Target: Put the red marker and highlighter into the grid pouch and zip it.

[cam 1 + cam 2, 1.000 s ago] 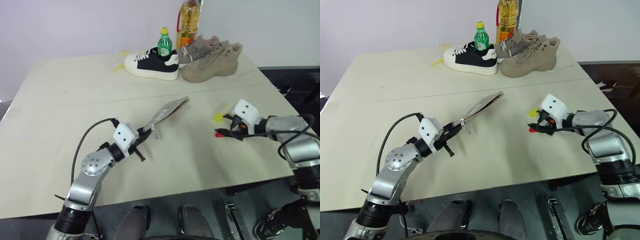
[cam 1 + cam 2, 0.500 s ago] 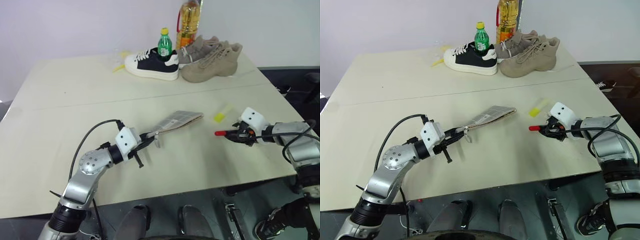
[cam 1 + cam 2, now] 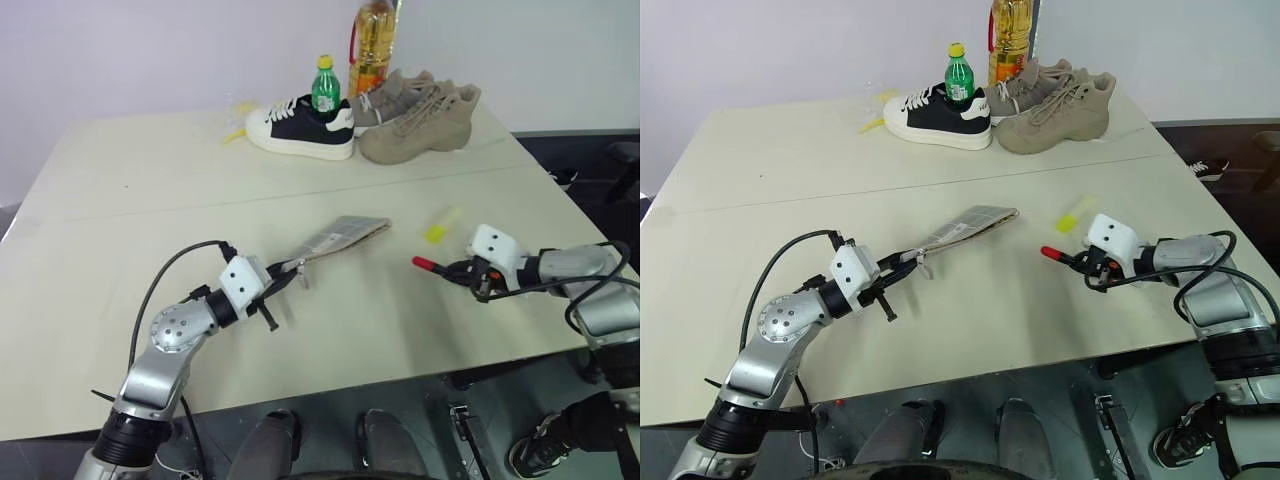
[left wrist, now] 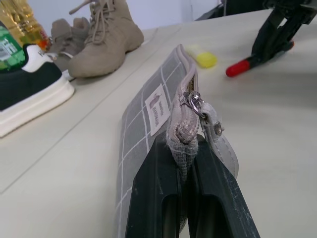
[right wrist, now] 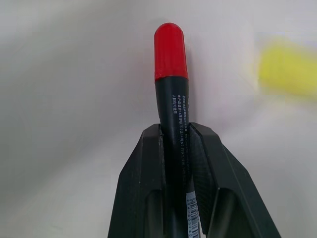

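Right end effector [image 3: 1083, 268] now low over the table with red marker [image 5: 171, 84] clamped, left [image 4: 182, 163] pinching grid pouch [image 4: 148, 119]

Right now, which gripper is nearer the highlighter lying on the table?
Right. The right gripper, shut on the red marker, sits just in front of the highlighter. The left gripper is far across the table, clamped on the grid pouch.

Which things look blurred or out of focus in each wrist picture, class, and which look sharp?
Right wrist view: the marker is sharp, the highlighter behind it a soft yellow smear. Left wrist view: the pouch and its zipper pull are crisp, while the boots beyond look only slightly soft.
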